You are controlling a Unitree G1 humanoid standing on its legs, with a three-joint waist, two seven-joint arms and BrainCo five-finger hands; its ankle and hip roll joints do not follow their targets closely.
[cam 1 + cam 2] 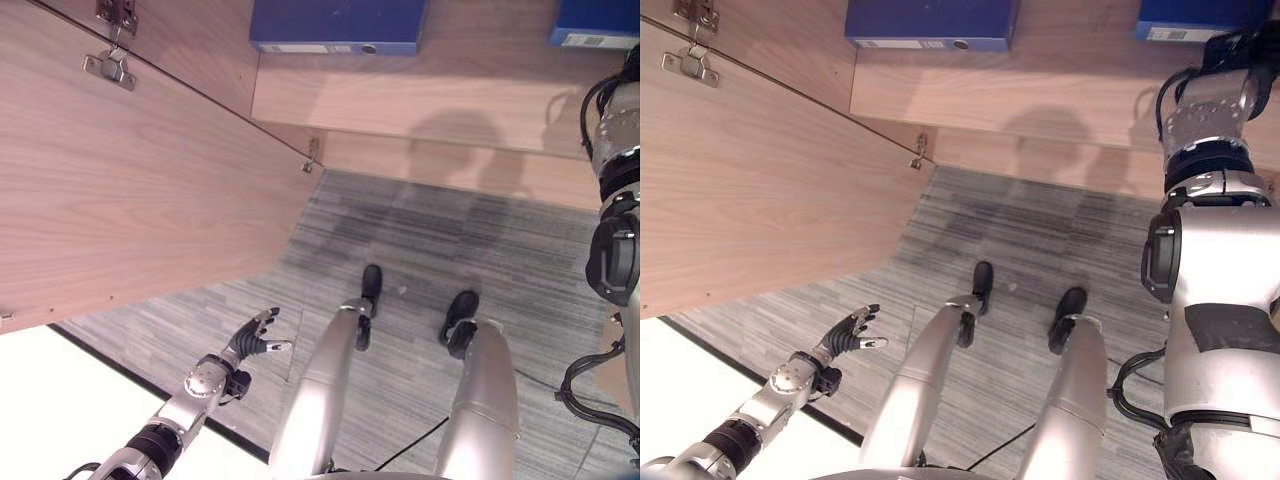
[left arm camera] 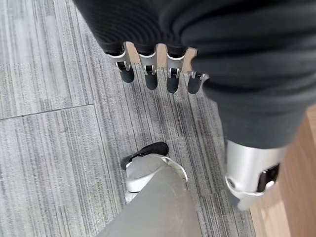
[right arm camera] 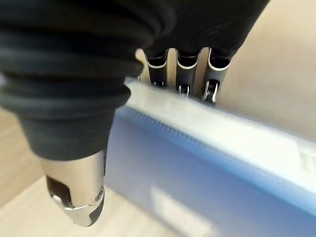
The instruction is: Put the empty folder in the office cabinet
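Observation:
A blue folder [image 1: 1180,18] with a white spine label stands on the cabinet shelf [image 1: 1040,110] at the far right. My right hand [image 1: 1238,45] is raised to it. In the right wrist view the fingers [image 3: 183,69] reach over the folder's [image 3: 207,182] top edge and the thumb [image 3: 76,195] stands clear of it, so the folder is not yet pinched between them. My left hand [image 1: 255,335] hangs low over the floor, open and holding nothing, its fingers [image 2: 148,74] straight.
A second blue folder [image 1: 335,25] lies on the same shelf further left. The cabinet's wooden door [image 1: 120,200] stands open on the left, hinges [image 1: 110,65] showing. Grey carpet [image 1: 420,240] covers the floor, with a white surface [image 1: 60,410] at lower left.

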